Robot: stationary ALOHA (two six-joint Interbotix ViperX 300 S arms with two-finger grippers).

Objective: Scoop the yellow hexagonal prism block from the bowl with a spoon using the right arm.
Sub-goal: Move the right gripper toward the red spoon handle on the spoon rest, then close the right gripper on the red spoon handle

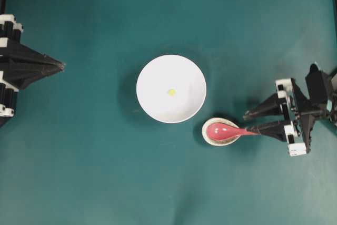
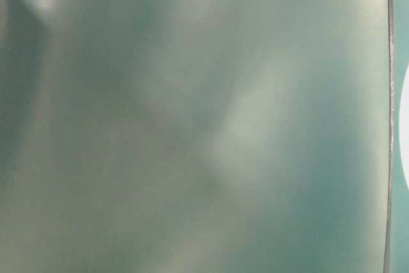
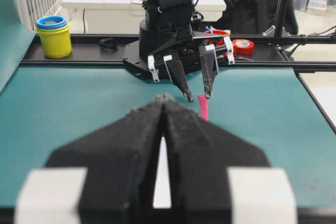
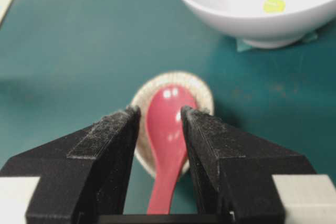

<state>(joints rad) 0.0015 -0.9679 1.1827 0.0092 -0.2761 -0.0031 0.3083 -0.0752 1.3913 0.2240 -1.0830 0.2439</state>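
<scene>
The white bowl [image 1: 152, 72] stands mid-table with the tiny yellow block [image 1: 171, 92] inside it; both show in the right wrist view, bowl [image 4: 231, 14] and block [image 4: 274, 5]. The red-pink spoon [image 1: 226, 130] lies with its scoop in a small speckled beige dish [image 1: 210, 138] to the bowl's lower right, its handle pointing right. My right gripper [image 1: 248, 123] is open at the handle end. In the right wrist view it [image 4: 160, 111] straddles the spoon [image 4: 167, 145], with gaps on both sides. My left gripper [image 1: 62, 66] is shut and empty at the far left, also seen in its wrist view [image 3: 164, 99].
The beige dish [image 4: 202, 90] lies just short of the bowl. In the left wrist view a yellow tub with a blue lid [image 3: 54, 36] and a red tape roll [image 3: 243, 46] sit beyond the table's far rail. The table-level view is blurred teal.
</scene>
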